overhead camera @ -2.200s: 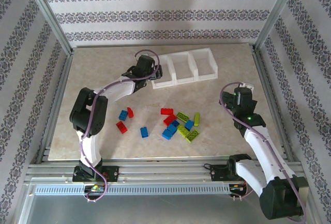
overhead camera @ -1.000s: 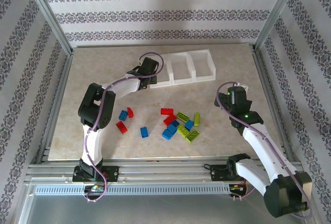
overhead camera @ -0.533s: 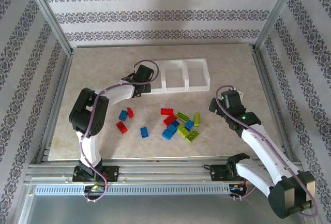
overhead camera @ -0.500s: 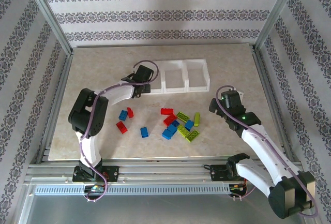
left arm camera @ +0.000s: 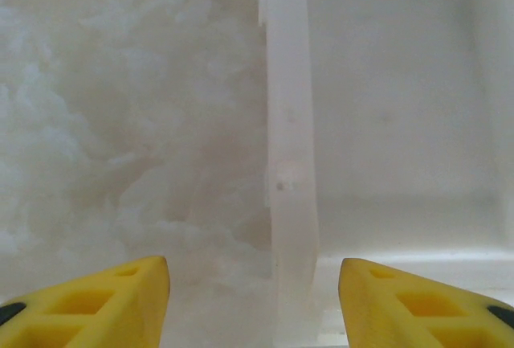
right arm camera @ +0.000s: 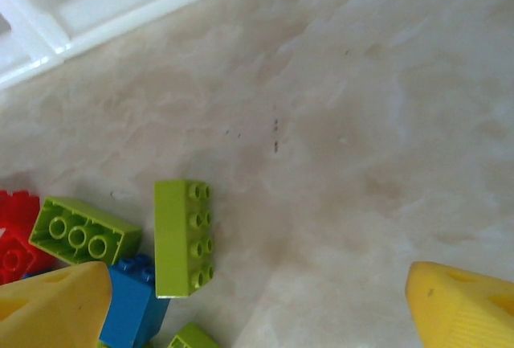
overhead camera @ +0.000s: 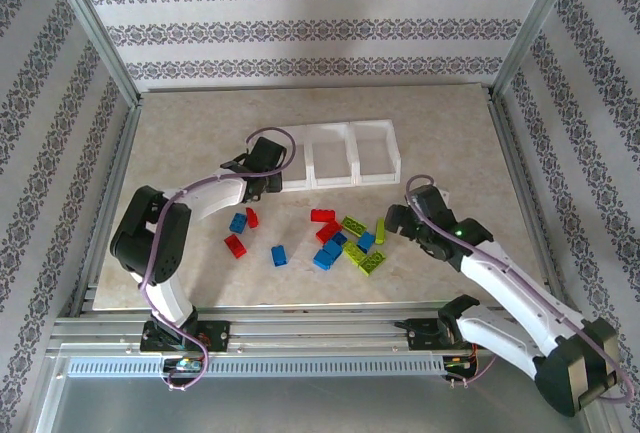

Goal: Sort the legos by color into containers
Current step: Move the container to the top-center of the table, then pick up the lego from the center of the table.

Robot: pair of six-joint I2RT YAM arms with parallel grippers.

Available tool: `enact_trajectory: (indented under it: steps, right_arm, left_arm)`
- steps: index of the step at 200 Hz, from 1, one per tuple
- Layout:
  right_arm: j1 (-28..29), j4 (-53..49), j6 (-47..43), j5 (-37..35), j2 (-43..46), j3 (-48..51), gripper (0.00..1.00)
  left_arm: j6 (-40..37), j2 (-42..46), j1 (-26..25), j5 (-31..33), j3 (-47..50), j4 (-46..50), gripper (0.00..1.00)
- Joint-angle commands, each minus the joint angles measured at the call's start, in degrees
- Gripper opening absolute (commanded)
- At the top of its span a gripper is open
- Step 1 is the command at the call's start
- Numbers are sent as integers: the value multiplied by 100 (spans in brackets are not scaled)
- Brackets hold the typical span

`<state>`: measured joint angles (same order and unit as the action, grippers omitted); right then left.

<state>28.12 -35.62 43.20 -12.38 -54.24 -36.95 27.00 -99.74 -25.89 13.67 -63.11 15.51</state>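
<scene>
Right wrist view: a small lime green studded plastic brick (right arm camera: 183, 238) lies lower left, beside the wide-apart right gripper's (right arm camera: 255, 280) fingertip (right arm camera: 56, 304), long axis up-down (studs facing frame right). Left gripper (left arm camera: 254, 266), fingers apart, frames a white translucent bin wall (left arm camera: 289, 203).

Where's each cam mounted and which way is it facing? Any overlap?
Top external: above and behind the bases, looking down at the table; left arm and right arm show.
Left wrist: on the left arm, facing down at the containers' wall, left end effector open astride it.
Right wrist: on the right arm, facing down at the legos, right end effector open.
Shared: top and right wrist see the lime green brick.
</scene>
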Motion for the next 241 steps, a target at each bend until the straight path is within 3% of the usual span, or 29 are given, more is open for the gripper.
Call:
enact_trajectory:
  steps: [1,97,133,165,241]
  right_arm:
    - [97,-19,257,170,-222,-90,91]
    - [175,385,319,700,-1341,-328,76]
    - [176,527,279,766,-1824,-524,69]
    - [135,503,137,802,-2296,-808,63]
    - [-120,501,-73,1087,-3104,-976,44]
  left_arm:
    - [27,313,-59,170,-39,102,61]
    - [41,801,442,637,289,236,65]
    - [155,1389,829,645,717,164,80]
    - [237,1998,962,715,1057,201,100]
    - [666,3521,979,757,2102,600,100]
